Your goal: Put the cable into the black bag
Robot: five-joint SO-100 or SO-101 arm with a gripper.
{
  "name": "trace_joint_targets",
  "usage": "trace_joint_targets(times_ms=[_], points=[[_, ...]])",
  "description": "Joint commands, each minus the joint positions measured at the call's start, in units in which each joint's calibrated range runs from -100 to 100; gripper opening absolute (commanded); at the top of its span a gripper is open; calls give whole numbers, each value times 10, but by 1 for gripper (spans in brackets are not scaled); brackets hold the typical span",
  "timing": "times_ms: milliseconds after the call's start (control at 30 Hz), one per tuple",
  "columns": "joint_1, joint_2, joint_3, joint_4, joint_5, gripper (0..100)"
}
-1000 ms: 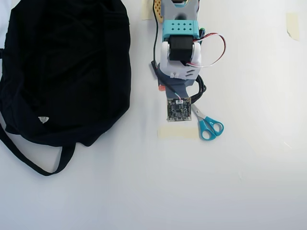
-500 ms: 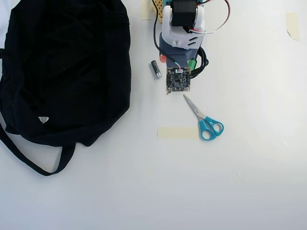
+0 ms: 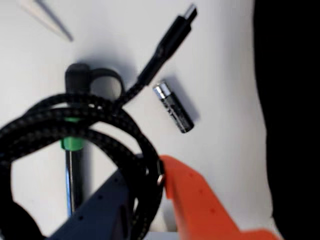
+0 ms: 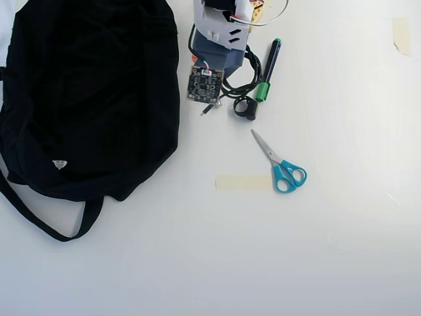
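In the wrist view the gripper (image 3: pixel 150 187) has its orange and blue jaws closed around the cable (image 3: pixel 85 117), whose coil sits beside a green-banded marker (image 4: pixel 268 70). The black bag (image 4: pixel 92 99) lies just left in the overhead view, its white label (image 4: pixel 60 164) unreadable. The surface (image 4: pixel 263 263) below holds the marker and a battery.

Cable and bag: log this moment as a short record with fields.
cable: coil of braided black cord between the orange and dark blue fingers, plug end free
gripper: closed on the coil, in the wrist view
black bag: left of the arm in the overhead view, cable not in it
beside cable: green-banded marker, black ring clip, battery
elsewhere: blue-handled scissors, tape strip
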Motion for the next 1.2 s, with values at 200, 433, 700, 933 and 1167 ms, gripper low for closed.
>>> trace_joint_targets(times_ms=[200, 433, 700, 933, 1167], points=[[68, -24, -13, -19, -29, 3], [90, -24, -13, -72, -29, 3], [175, -18, -12, -90, -29, 2], [248, -12, -4, -125, -45, 2], [330, -12, -3, -186, -42, 2]])
